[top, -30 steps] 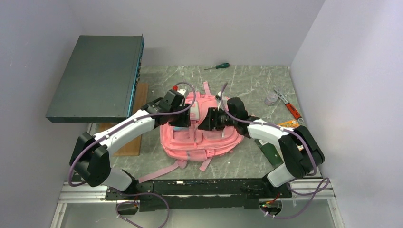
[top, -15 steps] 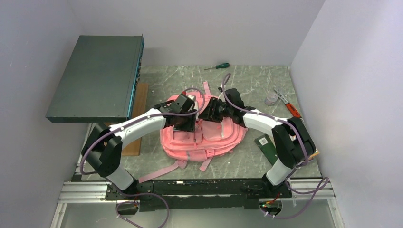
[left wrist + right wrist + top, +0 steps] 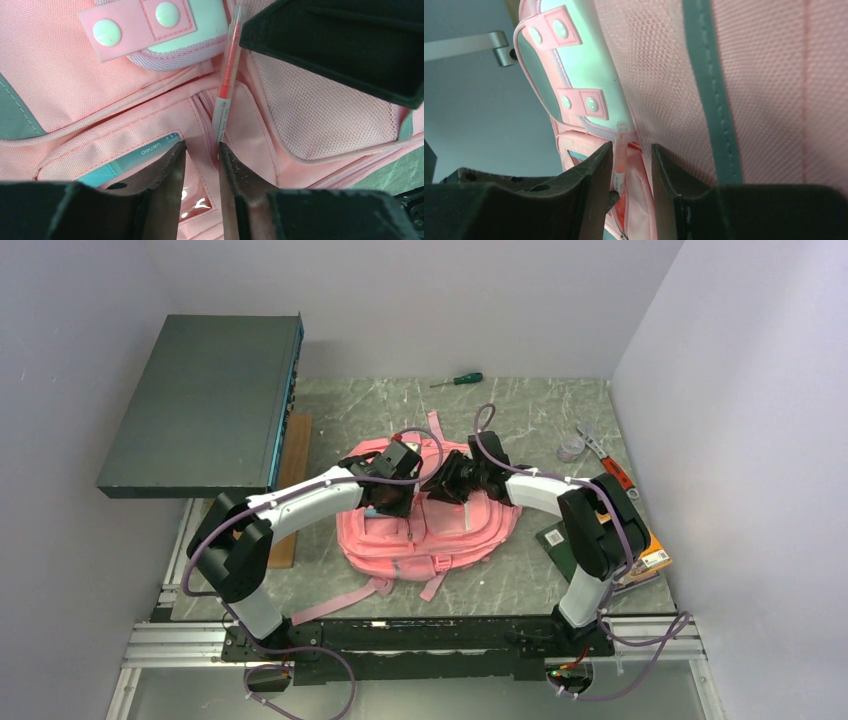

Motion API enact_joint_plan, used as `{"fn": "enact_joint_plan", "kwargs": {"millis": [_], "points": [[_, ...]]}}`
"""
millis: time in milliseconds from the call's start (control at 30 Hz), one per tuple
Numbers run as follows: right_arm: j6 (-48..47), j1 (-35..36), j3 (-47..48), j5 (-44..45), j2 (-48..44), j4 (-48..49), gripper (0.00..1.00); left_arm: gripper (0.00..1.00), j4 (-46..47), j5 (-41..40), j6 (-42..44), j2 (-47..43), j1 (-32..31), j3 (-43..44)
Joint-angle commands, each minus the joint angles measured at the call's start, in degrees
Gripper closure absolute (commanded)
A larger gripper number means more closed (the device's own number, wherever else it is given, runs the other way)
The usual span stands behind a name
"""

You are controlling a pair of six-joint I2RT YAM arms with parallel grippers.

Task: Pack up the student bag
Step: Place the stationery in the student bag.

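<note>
directly beneath both jaws lies the student bag [image 3: 440, 537].

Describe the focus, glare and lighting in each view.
Top external: even, soft light, everything sharp, only faint shadows beside the student bag. Left wrist: bag weave and the lettering on the pen are crisp, small glare spots sit on the clear pocket window, and the left fingers are dark and soft. Right wrist: bag fabric goes softer toward the right, and the right fingers are dark silhouettes.
</note>
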Motion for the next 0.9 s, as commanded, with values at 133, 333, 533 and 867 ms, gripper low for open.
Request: {"fn": "enact_joint_plan", "kwargs": {"millis": [133,333,533,867], "points": [[6.54,1.5,3.09,-1.5,3.37,1.86,0.68,0.64,0.03,-0.66,0.03,0.55,-0.87,1.15],[5.55,2.32,4.84,-1.64,4.86,1.85,0.67,0.6,0.98,0.51,0.36,0.12,-1.12,0.06],[5.53,2.64,4.62,-1.66,5.42,2.17,0.91,0.5,0.2,0.42,1.18,-0.98,-1.17,0.17],[14.95,2.74,-4.47,-0.72,-2.83,7.3,1.0,0.6,-1.15,0.83,2.06,-1.08,-1.26,-0.09]]}}
